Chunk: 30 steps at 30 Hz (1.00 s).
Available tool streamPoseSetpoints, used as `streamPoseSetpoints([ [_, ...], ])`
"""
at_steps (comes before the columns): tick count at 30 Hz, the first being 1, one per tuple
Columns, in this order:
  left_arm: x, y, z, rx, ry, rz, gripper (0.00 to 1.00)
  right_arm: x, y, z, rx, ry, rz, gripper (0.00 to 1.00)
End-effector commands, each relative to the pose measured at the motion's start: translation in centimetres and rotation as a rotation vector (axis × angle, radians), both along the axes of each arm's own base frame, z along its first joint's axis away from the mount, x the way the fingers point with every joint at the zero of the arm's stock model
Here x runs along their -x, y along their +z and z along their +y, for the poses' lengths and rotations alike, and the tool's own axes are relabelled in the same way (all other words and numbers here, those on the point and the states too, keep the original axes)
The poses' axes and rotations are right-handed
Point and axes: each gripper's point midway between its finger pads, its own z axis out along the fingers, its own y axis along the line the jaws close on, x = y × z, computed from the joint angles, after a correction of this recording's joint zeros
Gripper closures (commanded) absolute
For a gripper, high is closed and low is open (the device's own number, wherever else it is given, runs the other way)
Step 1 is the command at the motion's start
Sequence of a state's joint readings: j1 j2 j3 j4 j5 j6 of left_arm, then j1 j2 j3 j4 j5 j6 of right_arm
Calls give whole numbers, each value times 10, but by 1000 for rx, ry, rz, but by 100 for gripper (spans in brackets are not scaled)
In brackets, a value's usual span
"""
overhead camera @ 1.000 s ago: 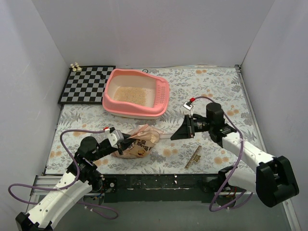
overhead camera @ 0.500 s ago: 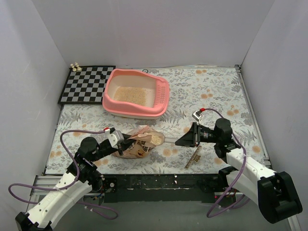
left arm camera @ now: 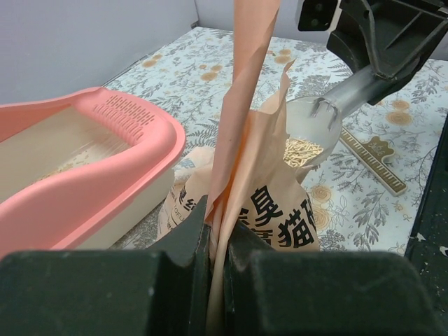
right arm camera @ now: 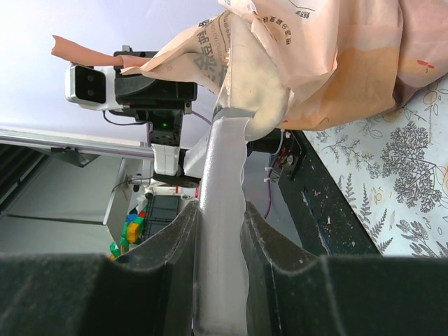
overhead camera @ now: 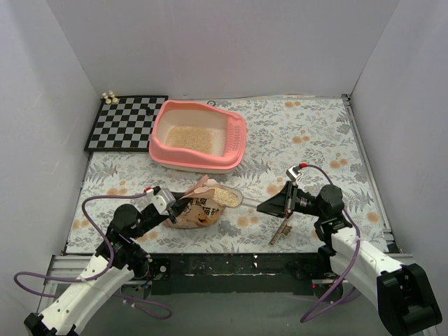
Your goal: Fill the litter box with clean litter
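Two holds matter at this moment. Our left end effector (left arm camera: 217, 227) is pinched shut on the upper flap of the crinkled tan-orange printed paper bag (overhead camera: 198, 214), which lies near the front of the floral-patterned bench (overhead camera: 315, 133). Our right end effector (overhead camera: 268, 206) is clamped round the handle of the translucent plastic scoop (overhead camera: 227, 197). The scoop's bowl sits at the bag's mouth, loaded with pale beige granular clean litter (left arm camera: 301, 148). The pink rounded plastic litter box (overhead camera: 157, 143) stands behind the bag, near it but not touching, with a thin layer of the same granules on its floor.

We judge the carry to be the main risk. The scoop is gripped far down a long handle, so a small wrist roll or jerk could spill granules onto the bench. The flap hangs close beside the bowl, and if it snags as the scoop lifts out, it could tip the load or drag the bag. The left grip is on thin paper, which might tear or slip and let the mouth collapse.

The overhead view shows the route from bag to box. The left wrist view shows the granules in the bowl and the pinch on the flap. The right wrist view shows the jaws on the handle and the bowl's underside, with the load showing through.
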<state>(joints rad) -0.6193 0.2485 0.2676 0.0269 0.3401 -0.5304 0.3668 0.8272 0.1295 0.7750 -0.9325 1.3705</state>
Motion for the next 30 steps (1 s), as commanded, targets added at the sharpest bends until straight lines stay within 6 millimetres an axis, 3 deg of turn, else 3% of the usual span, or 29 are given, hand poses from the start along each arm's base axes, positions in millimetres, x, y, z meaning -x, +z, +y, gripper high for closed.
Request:
streamPoseSetpoints([
  [1,-5,56,12,122,72,-166,100,1,17,1,-28,13,-47,99],
  [8,-10,63,24,147,145,-193,100,-4,37,1,-62,-20,-54,99],
  [15,-12,69,31,161,182,-211,100,-23,59,3,-70,-87,-64,99],
  [24,-11,71,32,168,184,-215,100,-64,87,9,-98,-197,-72,99],
  [30,-10,72,30,170,174,-211,100,-108,92,22,-61,-262,-69,99],
])
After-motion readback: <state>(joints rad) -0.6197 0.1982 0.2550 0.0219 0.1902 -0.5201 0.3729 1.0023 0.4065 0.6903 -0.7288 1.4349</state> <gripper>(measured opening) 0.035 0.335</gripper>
